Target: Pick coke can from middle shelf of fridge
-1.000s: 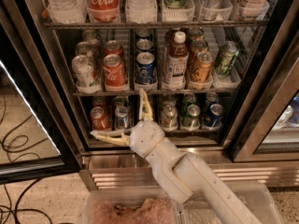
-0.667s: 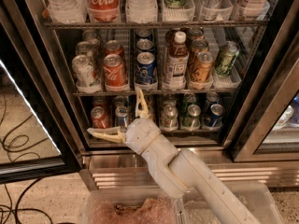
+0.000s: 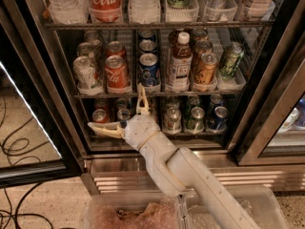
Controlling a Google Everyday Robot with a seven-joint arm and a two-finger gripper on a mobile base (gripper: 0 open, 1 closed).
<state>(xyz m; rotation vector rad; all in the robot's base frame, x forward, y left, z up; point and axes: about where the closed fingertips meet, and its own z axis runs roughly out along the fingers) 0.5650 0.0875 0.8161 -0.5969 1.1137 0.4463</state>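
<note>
The coke can (image 3: 116,73) stands upright at the front of its lane on the middle shelf (image 3: 157,94) of the fridge (image 3: 248,178). It sits between a pale silver can (image 3: 85,75) on one side and the blue Pepsi can (image 3: 149,70) on the other, with more cans lined up behind it. The tea bottle (image 3: 180,63) stands further along the same rack. Nothing touches the coke can, so the pick itself has not begun.

The fridge's contents are in plain sight with no glass in front of them, so access appears to be settled.

The gripper (image 3: 116,106) hangs in front of the lower rack, below the middle shelf's front rail. Its two fingers are spread very wide. One finger points sideways across the short cans of the lower rack, and the other points up, with its tip at the rail just under the Pepsi can. The gripper is empty and sits below the can, slightly to the Pepsi side of it.

By this showing the task is in its approach stage, with the greater part left to do. The gripper must rise to the level of the can's body and line up with the coke lane. It must then reach in so that a finger passes on each side, close, and draw the can out over the rail. The near neighbours leave little room, so the fingers could well nudge the Pepsi can or the silver can on the way in.
</note>
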